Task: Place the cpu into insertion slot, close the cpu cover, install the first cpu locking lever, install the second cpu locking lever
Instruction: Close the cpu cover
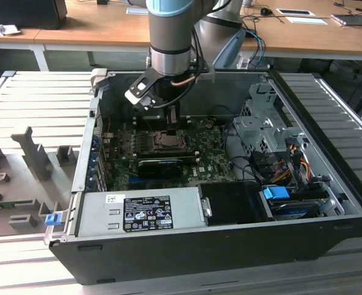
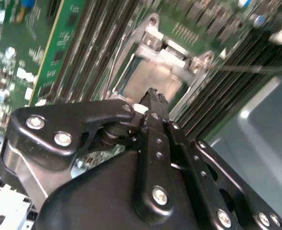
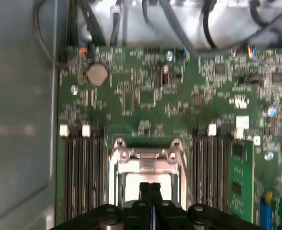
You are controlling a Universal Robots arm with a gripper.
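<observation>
The cpu (image 2: 151, 76) sits in the insertion slot (image 1: 168, 140), directly under the tips of the gripper (image 2: 152, 94), and its pale silver-grey top shows on both sides of the fingers in the first wrist view (image 3: 129, 186). The cpu cover (image 2: 175, 56) lies down flat over it, so the chip is seen through the square window of this silvery frame, and the hinge side of the frame (image 3: 148, 157) is just beyond the fingertips. The gripper (image 3: 149, 186) has its two black fingers pressed together with no gap between them, and nothing is held between them. The tips point down at the middle of the chip, very near to its surface, but I cannot tell if they touch it. To either side of the fingers, just beside the socket, run the long narrow memory slots (image 3: 83, 177), and in the second wrist view they pass along the frame as dark parallel lines (image 2: 95, 52). Around them is the green circuit board (image 3: 145, 98), with a round coin battery (image 3: 97, 74) farther out from the tool, past the hinge side of the cover. In the exterior view the arm (image 1: 173, 37) comes down from above into the open computer case (image 1: 217, 261), with the gripper (image 1: 167, 123) low over the socket. A black graphics card (image 1: 161, 165) lies close below the socket in that view, and the grey power supply (image 1: 141, 212) is well apart from the tool, at the near wall of the case.
</observation>
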